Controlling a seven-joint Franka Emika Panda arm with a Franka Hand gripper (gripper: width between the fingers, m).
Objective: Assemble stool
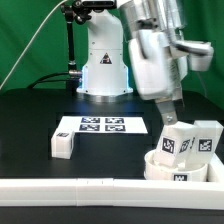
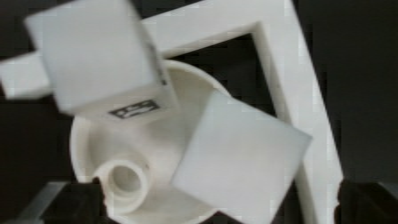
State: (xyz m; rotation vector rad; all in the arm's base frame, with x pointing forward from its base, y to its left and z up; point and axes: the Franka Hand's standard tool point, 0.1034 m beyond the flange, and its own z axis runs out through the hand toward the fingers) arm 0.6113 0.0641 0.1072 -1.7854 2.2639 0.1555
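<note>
Exterior view: the end effector (image 1: 171, 113) hangs open, seemingly just above one leg (image 1: 178, 141) standing on the seat (image 1: 158, 166).

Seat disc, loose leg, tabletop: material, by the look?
Seat disc: likely moulded plastic, off-white, smooth with a soft sheen; rounded rim. Loose leg: seemingly the same white plastic, matte, crisp blocky edges. Tabletop: black, matte, no reflections; cloth or coated board, cannot tell.

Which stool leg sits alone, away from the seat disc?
The leg at the exterior view's left, beside the marker board; the other two legs stand at the seat disc at the exterior view's right.
</note>
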